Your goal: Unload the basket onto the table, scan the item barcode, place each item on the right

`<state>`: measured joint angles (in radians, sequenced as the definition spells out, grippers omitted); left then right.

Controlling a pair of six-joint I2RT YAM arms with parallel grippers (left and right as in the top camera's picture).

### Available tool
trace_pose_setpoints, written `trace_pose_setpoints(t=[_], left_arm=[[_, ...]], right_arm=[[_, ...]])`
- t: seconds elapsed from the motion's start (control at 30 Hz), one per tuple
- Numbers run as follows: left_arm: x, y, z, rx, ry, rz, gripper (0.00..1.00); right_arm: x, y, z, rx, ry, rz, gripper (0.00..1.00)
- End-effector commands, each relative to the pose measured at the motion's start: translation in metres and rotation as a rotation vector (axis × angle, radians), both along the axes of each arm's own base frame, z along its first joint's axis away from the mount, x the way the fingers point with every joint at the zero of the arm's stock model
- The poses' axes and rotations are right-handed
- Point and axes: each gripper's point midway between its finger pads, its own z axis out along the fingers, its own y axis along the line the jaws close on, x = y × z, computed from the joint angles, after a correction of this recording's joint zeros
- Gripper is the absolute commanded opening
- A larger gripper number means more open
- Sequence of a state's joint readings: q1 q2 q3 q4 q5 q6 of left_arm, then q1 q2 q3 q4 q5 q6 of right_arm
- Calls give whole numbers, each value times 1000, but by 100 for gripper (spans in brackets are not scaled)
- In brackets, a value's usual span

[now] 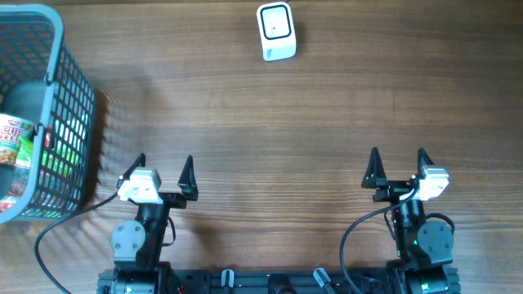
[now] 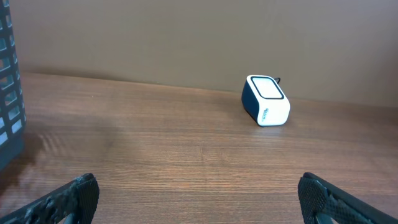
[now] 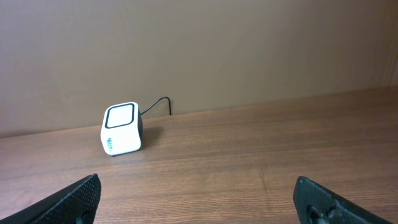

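Note:
A small white barcode scanner (image 1: 276, 31) with a dark-rimmed pale window stands at the far middle of the wooden table, also in the left wrist view (image 2: 266, 100) and right wrist view (image 3: 122, 129). Packaged items (image 1: 16, 155), one a cup noodle pack, lie inside the blue-grey basket (image 1: 72, 98) at the left edge. My left gripper (image 1: 163, 166) hangs open near the front left, just right of the basket, nothing between its fingers (image 2: 78, 196). At the front right my right gripper (image 1: 398, 159) is open and empty too.
The basket's dark mesh wall (image 2: 9, 93) shows at the left edge of the left wrist view. A black cable (image 3: 155, 104) runs from the scanner toward the back wall. Bare wood lies between grippers and scanner.

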<state>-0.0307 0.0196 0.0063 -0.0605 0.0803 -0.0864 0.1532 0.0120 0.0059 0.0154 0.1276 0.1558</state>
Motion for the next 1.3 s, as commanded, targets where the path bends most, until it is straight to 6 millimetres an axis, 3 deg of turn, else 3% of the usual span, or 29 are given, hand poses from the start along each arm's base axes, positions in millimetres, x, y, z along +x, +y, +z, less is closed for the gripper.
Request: trace_pose_setpoints(t=[0.0,0.43,0.5,0.6,0.67,0.73,0.83,0.93,1.1,1.17,1.27], left_arm=[[0,-3,-3,17,8,-24,100],[0,4,1,-14,4,24,100],[-6,4,22,-137,37,34,100],[-31,-13,93,-227,142,-55,100],[-38,-13,120,-230,257,-44,100],[-38,-13,158,-204,433,-29,100],[-24,-12,189,-138,595,-23,100],[11,19,204,-26,705,141,100],[53,40,194,111,729,176,100],[61,67,203,76,683,263,100],[65,146,226,7,565,500,100]], right_arm=[[0,-3,1,2,-5,-13,100],[0,-3,1,2,-5,-13,100],[0,-3,1,2,-5,-13,100],[0,-3,1,2,-5,-13,100],[0,-3,1,2,-5,-13,100],[0,-3,1,2,-5,-13,100],[0,-3,1,2,-5,-13,100],[0,-3,1,2,-5,-13,100],[0,-3,1,2,-5,-13,100],[0,-3,1,2,-5,-13,100],[0,-3,1,3,-5,-13,100]])
